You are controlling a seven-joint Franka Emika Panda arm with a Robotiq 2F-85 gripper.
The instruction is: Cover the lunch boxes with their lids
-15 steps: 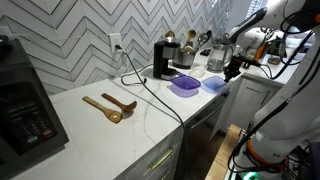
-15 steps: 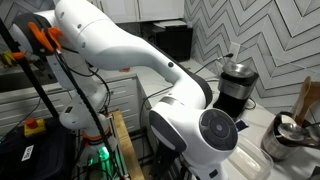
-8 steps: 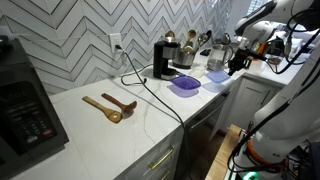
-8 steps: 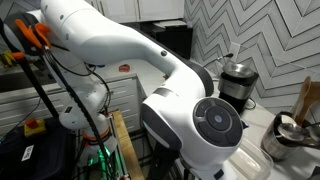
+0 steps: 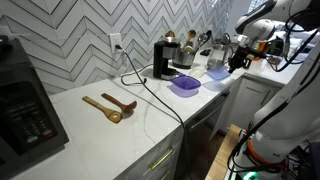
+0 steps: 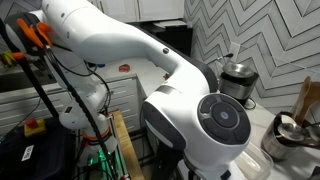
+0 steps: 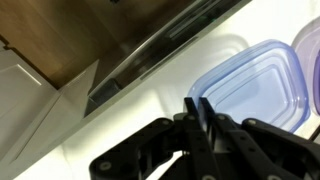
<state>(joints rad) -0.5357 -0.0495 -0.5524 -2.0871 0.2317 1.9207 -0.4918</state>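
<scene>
Gripper [image 7: 201, 106] is pinched tight on the blue lid's [image 7: 250, 85] corner, close to the counter's [image 5: 150, 125] front edge. The purple lid [image 5: 184, 85] lies just beside it, and bare white countertop stretches toward the wooden spoons [image 5: 110, 106].

Exterior views: far along the counter [image 5: 120, 135], tight against the arm [image 6: 190, 110]; wrist view close above the counter.

On the surface [image 5: 130, 135], seen in an exterior view, the coffee maker [image 5: 163, 58] is set at the back by the wall. Two spoons [image 5: 110, 106] are laid well to its left. The nearer lid [image 5: 184, 85] is found just before it, to the right. The farther lid [image 5: 217, 75] is placed right of that, its edge met by the end effector [image 5: 236, 66].
</scene>
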